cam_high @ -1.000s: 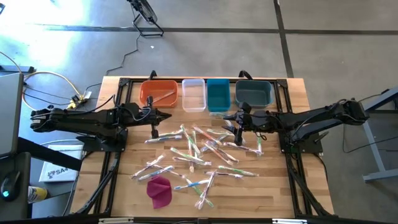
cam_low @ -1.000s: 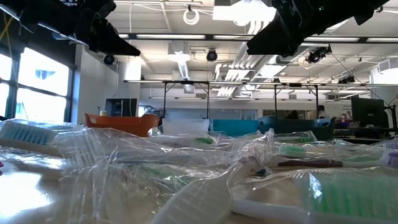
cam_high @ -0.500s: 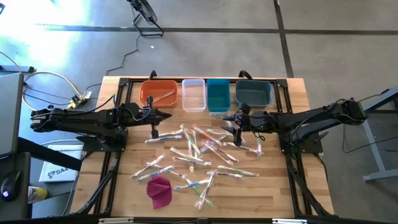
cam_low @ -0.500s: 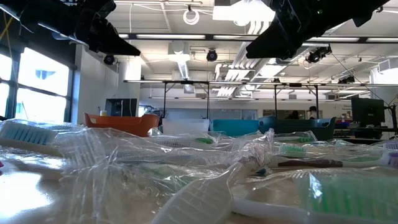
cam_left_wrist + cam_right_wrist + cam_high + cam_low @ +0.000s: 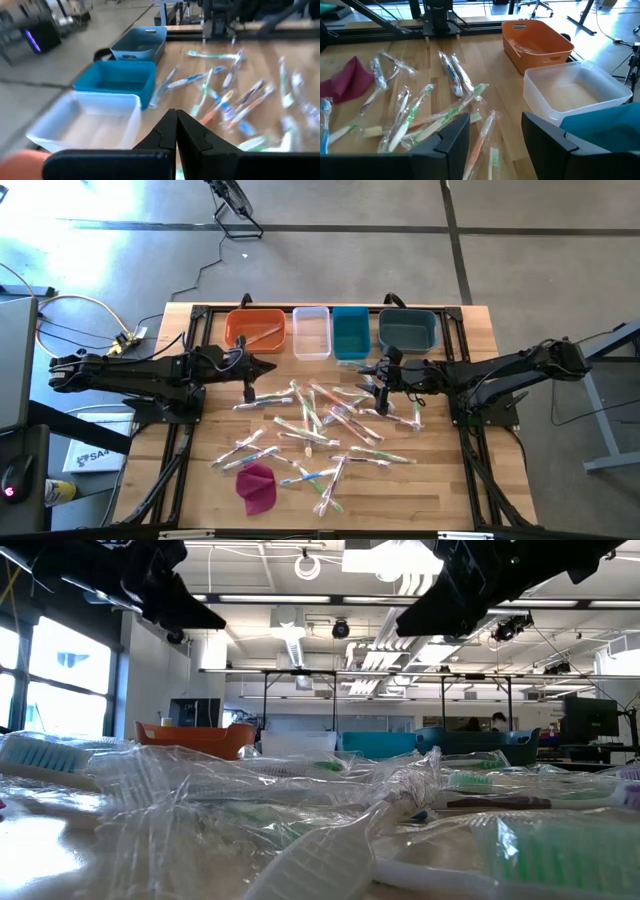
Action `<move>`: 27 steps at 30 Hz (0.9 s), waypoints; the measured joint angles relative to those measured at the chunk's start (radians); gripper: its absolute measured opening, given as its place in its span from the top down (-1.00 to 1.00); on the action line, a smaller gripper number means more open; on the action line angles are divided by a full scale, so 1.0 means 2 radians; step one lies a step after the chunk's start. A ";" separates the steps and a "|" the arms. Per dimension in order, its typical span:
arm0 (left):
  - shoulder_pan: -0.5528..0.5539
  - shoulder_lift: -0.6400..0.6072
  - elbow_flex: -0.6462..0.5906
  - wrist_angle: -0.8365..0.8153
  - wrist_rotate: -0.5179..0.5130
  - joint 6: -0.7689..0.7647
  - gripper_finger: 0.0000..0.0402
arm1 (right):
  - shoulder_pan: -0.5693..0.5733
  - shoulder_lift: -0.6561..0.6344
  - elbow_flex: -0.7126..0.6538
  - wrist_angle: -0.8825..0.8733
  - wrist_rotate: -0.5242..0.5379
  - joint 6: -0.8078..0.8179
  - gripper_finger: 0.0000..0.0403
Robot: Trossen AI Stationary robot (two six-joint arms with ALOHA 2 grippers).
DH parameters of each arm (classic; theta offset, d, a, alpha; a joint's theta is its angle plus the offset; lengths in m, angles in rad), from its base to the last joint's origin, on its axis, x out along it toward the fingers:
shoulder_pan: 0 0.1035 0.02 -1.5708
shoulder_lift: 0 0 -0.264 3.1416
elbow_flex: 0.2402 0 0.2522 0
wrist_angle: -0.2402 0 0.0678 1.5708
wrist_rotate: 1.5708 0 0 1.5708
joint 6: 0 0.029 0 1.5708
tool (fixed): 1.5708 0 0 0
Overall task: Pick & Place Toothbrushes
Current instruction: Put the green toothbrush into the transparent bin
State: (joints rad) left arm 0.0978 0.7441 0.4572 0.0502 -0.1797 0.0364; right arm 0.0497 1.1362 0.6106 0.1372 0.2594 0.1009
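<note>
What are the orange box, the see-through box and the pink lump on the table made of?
The orange box looks like smooth, matte moulded plastic, with stiff walls and a rolled rim. The see-through box seems frosted plastic: cloudy, table faintly showing through. The pink lump looks like soft cloth, crumpled into folds, not shiny.

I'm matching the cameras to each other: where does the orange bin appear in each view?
High: orange bin at the leftmost end of the bin row.
Low: far left.
Left wrist: not clearly visible.
Right wrist: upper right.
Shared landmark: the clear bin beside it.
</note>
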 joint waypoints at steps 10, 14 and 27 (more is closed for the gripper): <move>0.000 0.000 0.000 0.000 0.001 -0.034 1.00 | 0.000 0.000 0.000 0.001 0.000 0.000 0.15; 0.000 0.000 0.000 0.000 0.003 -0.034 1.00 | 0.000 0.000 0.000 0.001 0.000 0.000 0.15; 0.000 0.000 0.000 0.000 0.003 -0.034 1.00 | 0.000 0.000 0.000 0.001 0.000 0.000 0.15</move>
State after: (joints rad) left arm 0.0978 0.7441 0.4572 0.0509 -0.1741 -0.0315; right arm 0.0497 1.1362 0.6106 0.1383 0.2592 0.1009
